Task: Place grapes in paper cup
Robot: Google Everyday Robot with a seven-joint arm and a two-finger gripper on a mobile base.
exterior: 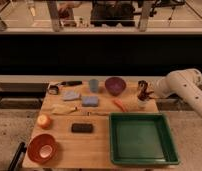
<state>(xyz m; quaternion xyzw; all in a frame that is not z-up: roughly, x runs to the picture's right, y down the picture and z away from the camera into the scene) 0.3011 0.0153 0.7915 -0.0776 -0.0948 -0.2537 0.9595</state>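
The small white paper cup stands near the table's right edge, right of the orange carrot. The dark reddish-purple grapes are directly above the cup's rim, at my gripper. Whether they hang free or touch the cup cannot be made out. The gripper reaches in from the right on the white arm and sits just over the cup.
On the wooden table are a green tray at the front right, a purple bowl, a blue-grey cup, a blue sponge, a dark tin, a black block, an orange fruit and a red bowl.
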